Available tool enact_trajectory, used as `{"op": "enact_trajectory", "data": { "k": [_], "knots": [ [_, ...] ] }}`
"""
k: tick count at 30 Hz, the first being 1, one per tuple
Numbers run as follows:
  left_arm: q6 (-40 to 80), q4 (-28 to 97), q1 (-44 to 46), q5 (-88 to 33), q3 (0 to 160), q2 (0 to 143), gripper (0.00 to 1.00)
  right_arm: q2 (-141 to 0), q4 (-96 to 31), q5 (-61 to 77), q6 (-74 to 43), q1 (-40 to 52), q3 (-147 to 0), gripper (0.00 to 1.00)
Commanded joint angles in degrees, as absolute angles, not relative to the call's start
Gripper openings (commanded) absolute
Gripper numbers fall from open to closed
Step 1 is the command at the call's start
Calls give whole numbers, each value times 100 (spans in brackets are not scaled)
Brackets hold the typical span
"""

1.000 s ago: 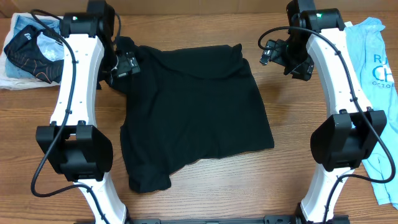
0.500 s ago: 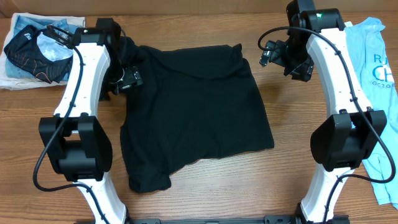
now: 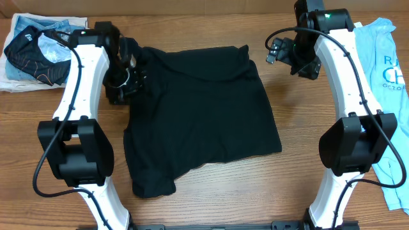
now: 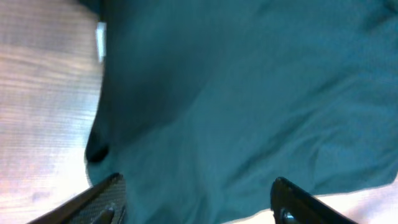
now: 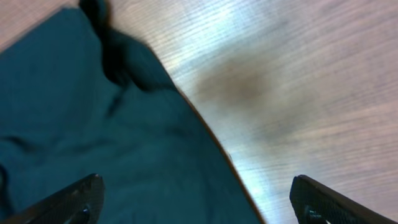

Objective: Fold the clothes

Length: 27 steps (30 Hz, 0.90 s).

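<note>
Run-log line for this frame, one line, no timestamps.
black T-shirt: spread on table | left gripper: open, over shirt's far-left edge | right gripper: open, above shirt's far-right corner, empty

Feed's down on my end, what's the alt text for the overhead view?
A black T-shirt lies spread on a wooden table. The left gripper is at its upper-left edge, and the right gripper is open beside its upper-right corner. A blue T-shirt lies far right, and a small dark garment far left.
</note>
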<state>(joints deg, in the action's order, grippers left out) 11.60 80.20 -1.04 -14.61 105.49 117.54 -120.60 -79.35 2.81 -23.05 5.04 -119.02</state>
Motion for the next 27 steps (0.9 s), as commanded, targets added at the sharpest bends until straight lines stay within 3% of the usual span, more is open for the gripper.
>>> {"op": "enact_trajectory", "data": {
  "k": [1, 6, 9, 12, 20, 27],
  "knots": [
    [1105, 7487, 89, -1610, 10506, 11524, 89, -11972, -7500, 534, -2265, 552, -11791, 100],
    [1734, 6949, 132, -1592, 10506, 11528, 99, -11974, -6445, 1461, -2270, 569, -11312, 97],
    [1850, 6842, 132, -1428, 10506, 11533, 100, -11981, -5747, 1776, -2397, 622, -10875, 93],
    [1846, 6849, 132, -1243, 10503, 11539, 100, -11990, -5015, 1791, -2655, 725, -10398, 80],
    [1844, 6923, 132, -1144, 10503, 11544, 100, -12320, -3636, 1767, -2685, 934, -9902, 79],
    [1839, 6965, 132, -1140, 10503, 11546, 100, -12951, -3361, 1743, -2703, 1002, -9904, 79]
  ]
}}
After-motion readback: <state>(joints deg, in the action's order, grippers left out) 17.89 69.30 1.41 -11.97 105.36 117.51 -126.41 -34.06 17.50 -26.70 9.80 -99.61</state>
